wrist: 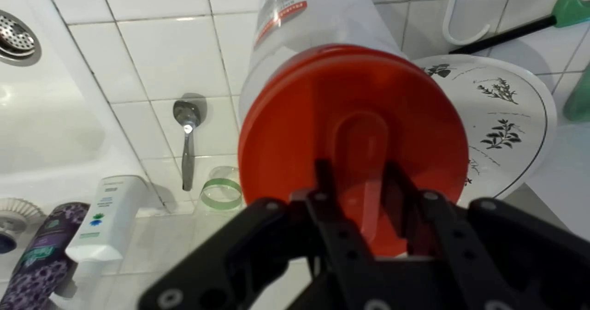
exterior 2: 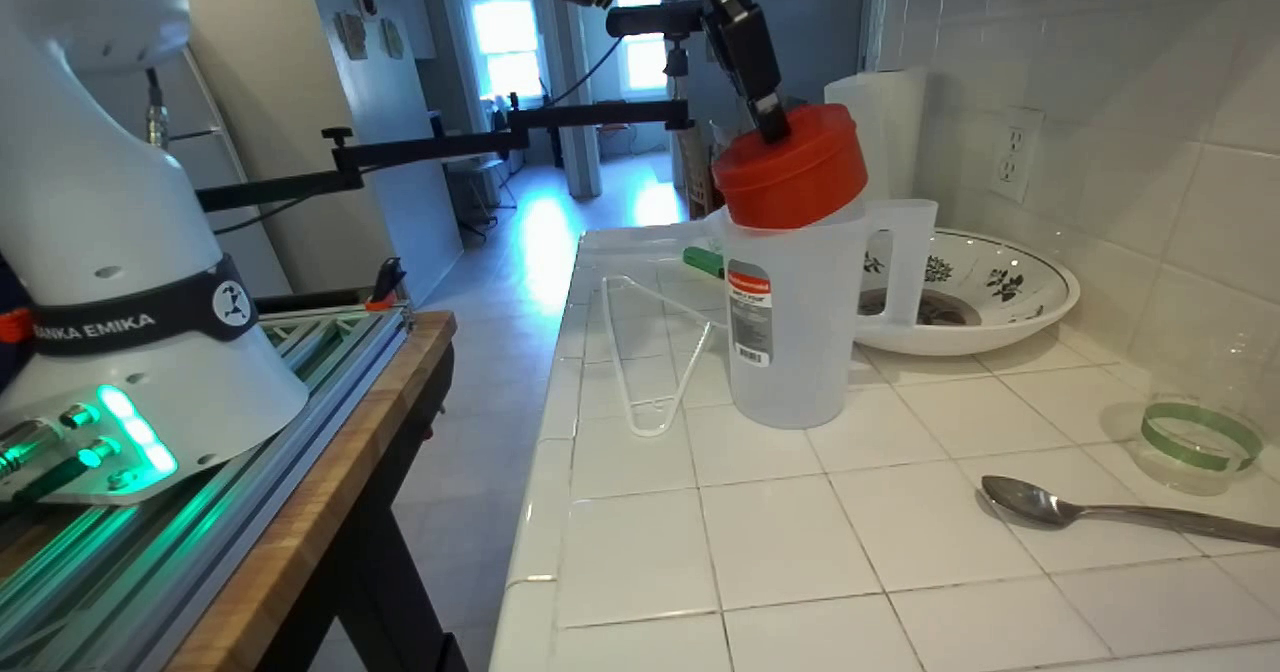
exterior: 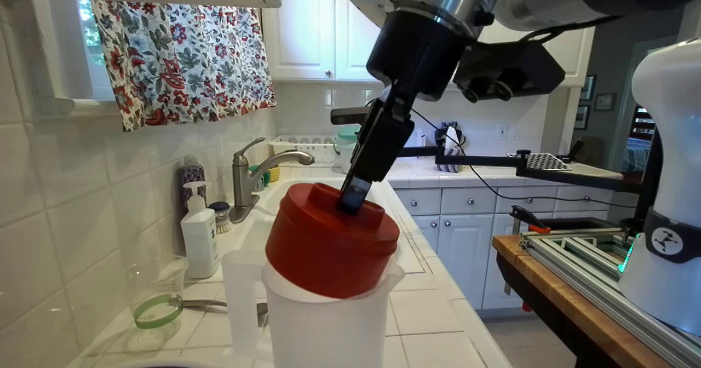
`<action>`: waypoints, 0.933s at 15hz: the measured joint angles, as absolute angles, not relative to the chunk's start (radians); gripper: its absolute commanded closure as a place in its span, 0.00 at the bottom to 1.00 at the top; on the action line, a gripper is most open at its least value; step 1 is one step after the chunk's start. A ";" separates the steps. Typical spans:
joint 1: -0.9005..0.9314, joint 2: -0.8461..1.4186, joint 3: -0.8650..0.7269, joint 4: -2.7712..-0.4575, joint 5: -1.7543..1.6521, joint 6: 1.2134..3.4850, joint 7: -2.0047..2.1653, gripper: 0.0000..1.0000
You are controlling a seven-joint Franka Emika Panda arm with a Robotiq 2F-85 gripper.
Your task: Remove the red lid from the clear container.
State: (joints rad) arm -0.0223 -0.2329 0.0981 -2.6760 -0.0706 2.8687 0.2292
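I'm standing in this kitchen and the claw [exterior: 355, 195] hangs at a slant, pinching the red lid [exterior: 328, 253] by its raised ridge. Lid's tilted too, right at the mouth of the clear container [exterior 2: 820, 332], which stands upright just below the claw. Honestly can't tell if the lid's low edge touches the rim. The table [exterior 2: 780, 542] under it all is glossy white tile with thin grout lines. Down from the claw one way there's a spoon [exterior 2: 1050, 507] and a clear cup [exterior 2: 1195, 442] with a green band, then farther out a sink [wrist: 55, 130] and curved faucet [exterior: 241, 176]. Opposite way, also below the claw, there's a wide white bowl [exterior 2: 960, 340] with leaf prints. As for the room, a floral curtain [exterior: 186, 61] hangs off to one side of the claw and white cabinets [exterior: 465, 264] stand well beyond it. Robot base [exterior 2: 200, 382] sits across a gap from the claw, on a wood-edged bench [exterior 2: 342, 472]
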 measured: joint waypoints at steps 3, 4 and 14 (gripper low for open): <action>-0.020 -0.268 0.100 -2.673 -0.071 2.818 0.229 0.92; -0.019 -0.277 0.100 -2.673 -0.071 2.802 0.229 0.92; 0.012 -0.394 0.113 -2.650 -0.070 2.663 0.229 0.92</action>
State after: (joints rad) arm 0.0118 -0.3936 0.1128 -2.6502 -0.0699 2.6630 0.2291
